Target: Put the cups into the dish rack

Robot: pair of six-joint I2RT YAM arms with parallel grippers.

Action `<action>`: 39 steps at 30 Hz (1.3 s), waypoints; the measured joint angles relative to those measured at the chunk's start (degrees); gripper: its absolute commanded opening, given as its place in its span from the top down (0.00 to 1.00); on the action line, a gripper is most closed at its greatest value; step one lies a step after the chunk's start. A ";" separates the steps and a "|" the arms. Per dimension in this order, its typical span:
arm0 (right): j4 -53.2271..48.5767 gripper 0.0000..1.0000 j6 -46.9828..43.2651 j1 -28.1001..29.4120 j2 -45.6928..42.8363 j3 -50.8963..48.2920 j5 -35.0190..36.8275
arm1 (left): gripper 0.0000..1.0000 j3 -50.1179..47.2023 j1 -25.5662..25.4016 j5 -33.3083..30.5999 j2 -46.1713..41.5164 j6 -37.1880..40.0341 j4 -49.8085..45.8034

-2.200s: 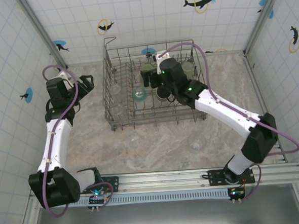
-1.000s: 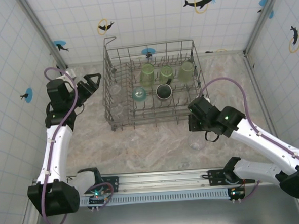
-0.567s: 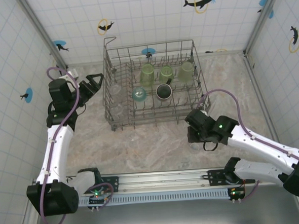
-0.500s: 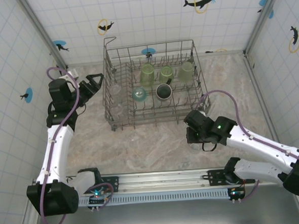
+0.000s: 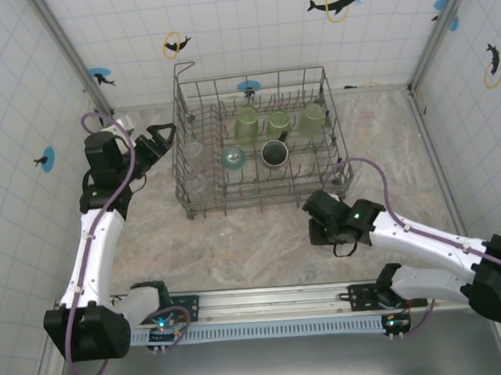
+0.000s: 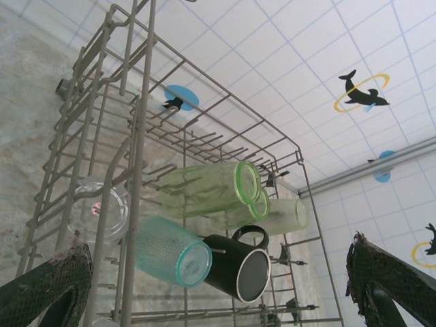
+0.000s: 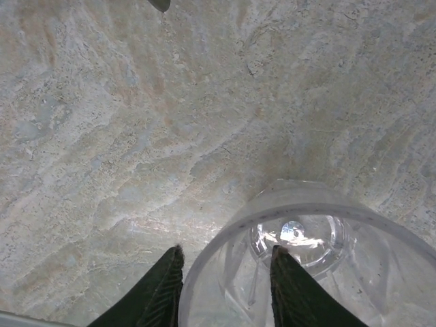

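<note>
The dish rack stands at the back middle of the table. In it lie three light-green tumblers, a teal cup, a black mug and clear cups. My right gripper is low over the table in front of the rack. In the right wrist view a clear cup stands upright, and the right gripper straddles its rim, one finger outside and one inside, with gaps still showing. My left gripper is open beside the rack's left wall, facing the teal cup and black mug.
Tiled walls with dolphin stickers close in the table on three sides. The rack's wire side rises right in front of the left gripper. Bare stone-patterned tabletop stretches left of the clear cup. A metal rail runs along the near edge.
My right arm has come out of the rack and down to the table, settling over the clear cup with its jaws narrowing. The left gripper edged slightly toward the rack.
</note>
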 measured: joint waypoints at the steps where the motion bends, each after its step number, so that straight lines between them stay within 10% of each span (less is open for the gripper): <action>1: 0.31 0.76 0.09 0.02 0.44 0.00 -0.15 | 0.02 -0.07 -0.09 -0.15 -0.02 -0.04 0.00; 6: -0.33 1.00 -0.59 0.22 1.14 0.46 1.16 | 0.02 -0.07 -0.20 -0.22 -0.02 -0.09 -0.17; 19: -10.84 1.00 -2.82 -7.89 -1.92 4.76 6.78 | 0.02 -0.48 -0.20 -0.39 -0.48 -0.07 -0.28; 30: -22.14 1.00 -15.58 -26.43 2.19 26.32 12.85 | 0.02 2.67 -0.24 0.15 1.14 -0.09 -2.34; 39: -23.17 1.00 -22.34 -29.00 14.73 51.41 15.52 | 0.02 8.02 -0.24 0.96 4.15 -0.13 -3.76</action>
